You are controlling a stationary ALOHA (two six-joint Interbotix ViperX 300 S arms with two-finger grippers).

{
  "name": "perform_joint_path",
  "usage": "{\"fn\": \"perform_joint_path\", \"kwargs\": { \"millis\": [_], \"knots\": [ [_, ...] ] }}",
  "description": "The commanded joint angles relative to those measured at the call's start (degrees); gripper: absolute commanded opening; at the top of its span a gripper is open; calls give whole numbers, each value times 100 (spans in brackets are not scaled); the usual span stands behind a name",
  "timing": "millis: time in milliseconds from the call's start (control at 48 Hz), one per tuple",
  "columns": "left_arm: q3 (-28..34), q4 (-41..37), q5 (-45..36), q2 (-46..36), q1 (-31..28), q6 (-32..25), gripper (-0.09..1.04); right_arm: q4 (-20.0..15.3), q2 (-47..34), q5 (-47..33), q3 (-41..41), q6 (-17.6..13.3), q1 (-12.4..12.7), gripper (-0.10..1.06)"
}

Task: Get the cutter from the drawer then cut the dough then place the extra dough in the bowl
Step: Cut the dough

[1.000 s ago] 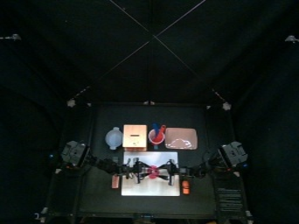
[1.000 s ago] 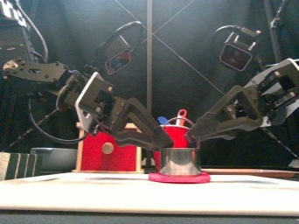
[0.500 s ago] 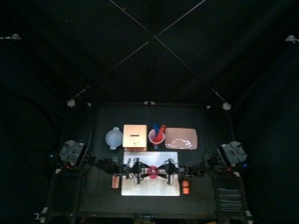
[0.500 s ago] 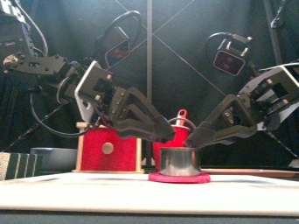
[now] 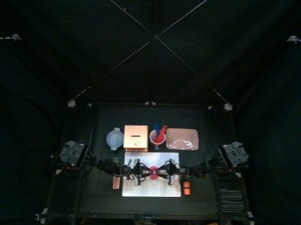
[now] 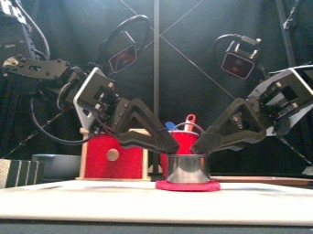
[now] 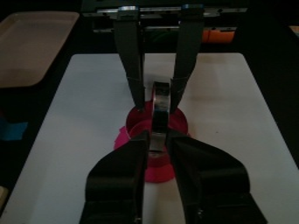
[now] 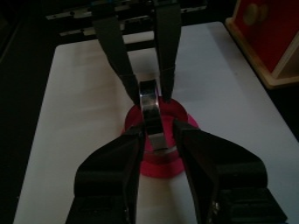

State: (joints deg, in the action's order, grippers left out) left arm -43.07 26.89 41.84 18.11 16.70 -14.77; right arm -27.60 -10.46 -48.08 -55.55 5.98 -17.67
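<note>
A round metal cutter (image 6: 188,168) stands on a flat pink dough disc (image 6: 188,186) in the middle of the white cutting board (image 5: 153,190). My left gripper (image 6: 171,150) slants down from the left and my right gripper (image 6: 204,150) from the right, each with its fingers around the cutter's arched handle. In the left wrist view my left gripper (image 7: 158,122) is around the cutter's handle above the dough (image 7: 132,133). The right wrist view shows my right gripper (image 8: 152,124) around the handle, with dough (image 8: 173,140) beneath.
Behind the board stand the blue-grey bowl (image 5: 114,138), the wooden box (image 5: 135,136) with its red drawer front (image 6: 110,155), the red cup (image 5: 159,134) holding knives, and the pink tray (image 5: 185,138). A small orange thing (image 5: 116,183) lies by the board's right edge.
Both wrists have stayed at about the same height, and the jaws slant down to the cutter much as before. The cutter and the dough have stayed in place.
</note>
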Motion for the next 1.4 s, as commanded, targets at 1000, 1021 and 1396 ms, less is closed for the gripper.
{"fn": "perform_joint_path", "kwargs": {
  "millis": [1000, 1021, 1396],
  "knots": [
    [185, 0, -1283, -9, 211, 44, 53, -18, -44, 1617, 167, -79, 53, 50],
    [193, 9, -1292, 18, 220, 44, 53, -26, -53, 1679, 167, -79, 53, 50],
    [325, 176, -1538, 387, 334, 53, 53, -62, -88, 2408, 149, -97, 35, 50]
  ]
}}
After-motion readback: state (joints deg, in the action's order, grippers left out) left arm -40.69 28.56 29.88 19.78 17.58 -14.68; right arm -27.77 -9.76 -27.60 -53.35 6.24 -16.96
